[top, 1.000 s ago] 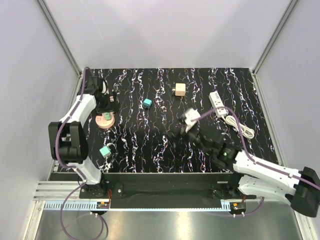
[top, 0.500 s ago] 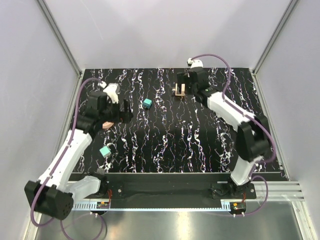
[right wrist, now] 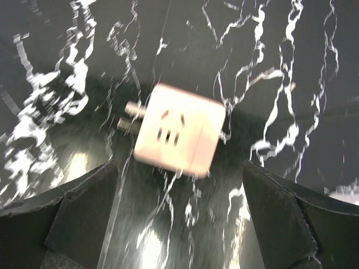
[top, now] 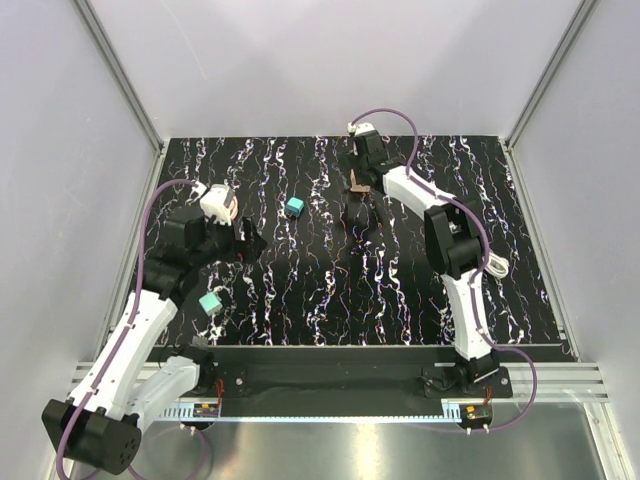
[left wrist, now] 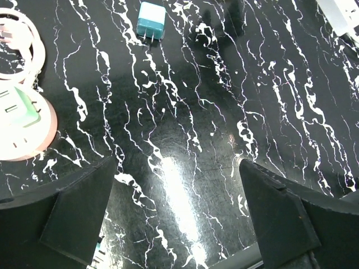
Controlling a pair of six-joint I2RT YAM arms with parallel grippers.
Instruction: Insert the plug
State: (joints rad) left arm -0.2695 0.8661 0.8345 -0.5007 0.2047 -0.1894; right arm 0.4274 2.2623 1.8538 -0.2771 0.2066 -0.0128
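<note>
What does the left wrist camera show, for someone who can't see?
A teal plug lies on a black, white-veined table, ahead of the left end effector, whose dark fingers stand wide apart. A pink disc holding a mint-green block sits at the left edge.

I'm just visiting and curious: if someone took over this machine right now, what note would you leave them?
Left pincer open, empty, above the table.
Right pincer open over the tan cube, not gripping it.
The plug lies loose on the table, untouched; power strip farther right.
Done: nothing.
Left: grasp the plug, insert it.
</note>
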